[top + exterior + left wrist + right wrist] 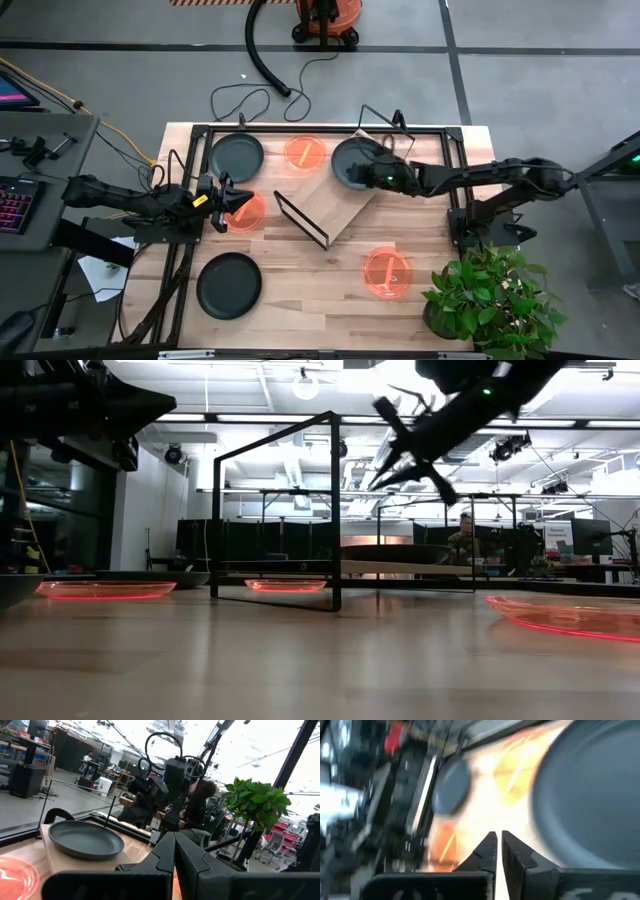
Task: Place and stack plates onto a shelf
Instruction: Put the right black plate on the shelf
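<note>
The shelf (pixel 330 205), a light-wood board on a black wire frame, lies slanted at mid table. One dark plate (pixel 352 162) (pixel 82 839) sits flat on the shelf's far end. On the tabletop lie two more dark plates (pixel 237 156) (pixel 229 285) and three orange plates (pixel 305 152) (pixel 247 213) (pixel 387 272). My left gripper (pixel 232 200) (pixel 174 855) is shut, above the left edge of the left orange plate. My right gripper (pixel 378 176) (pixel 496 845) is shut. It hangs raised over the plate on the shelf (pixel 390 553).
A potted plant (pixel 490 300) stands at the table's near right corner. A black rail frame (pixel 300 128) runs along the table's far and left sides. The shelf's wire end loop (pixel 275 510) stands upright at mid table. Bare wood shows between the near plates.
</note>
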`<action>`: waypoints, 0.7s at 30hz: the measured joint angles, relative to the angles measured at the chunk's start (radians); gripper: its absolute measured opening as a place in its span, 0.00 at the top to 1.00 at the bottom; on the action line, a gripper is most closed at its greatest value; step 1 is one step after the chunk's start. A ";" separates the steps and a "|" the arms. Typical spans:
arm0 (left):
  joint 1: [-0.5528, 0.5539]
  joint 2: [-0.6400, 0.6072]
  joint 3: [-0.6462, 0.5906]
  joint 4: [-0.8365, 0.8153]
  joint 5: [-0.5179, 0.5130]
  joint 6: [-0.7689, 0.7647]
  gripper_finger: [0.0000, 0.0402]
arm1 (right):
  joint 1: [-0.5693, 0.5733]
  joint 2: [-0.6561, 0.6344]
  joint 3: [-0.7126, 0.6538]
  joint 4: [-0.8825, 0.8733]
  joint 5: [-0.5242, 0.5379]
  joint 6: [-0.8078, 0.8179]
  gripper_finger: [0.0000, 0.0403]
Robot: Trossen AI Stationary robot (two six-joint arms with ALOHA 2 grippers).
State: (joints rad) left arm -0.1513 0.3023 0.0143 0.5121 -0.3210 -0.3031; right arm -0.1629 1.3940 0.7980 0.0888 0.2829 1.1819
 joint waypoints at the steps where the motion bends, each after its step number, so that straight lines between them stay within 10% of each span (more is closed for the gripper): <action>1: 0.000 0.000 0.000 0.000 0.000 0.000 1.00 | 0.001 0.028 0.027 -0.004 -0.035 -0.014 0.97; 21: 0.000 0.000 0.000 0.000 0.000 0.000 1.00 | -0.001 0.450 0.528 -0.521 -0.076 -0.168 1.00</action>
State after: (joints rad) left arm -0.1509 0.3025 0.0141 0.5121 -0.3214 -0.3031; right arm -0.1639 1.8444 1.3265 -0.4324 0.2069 1.0136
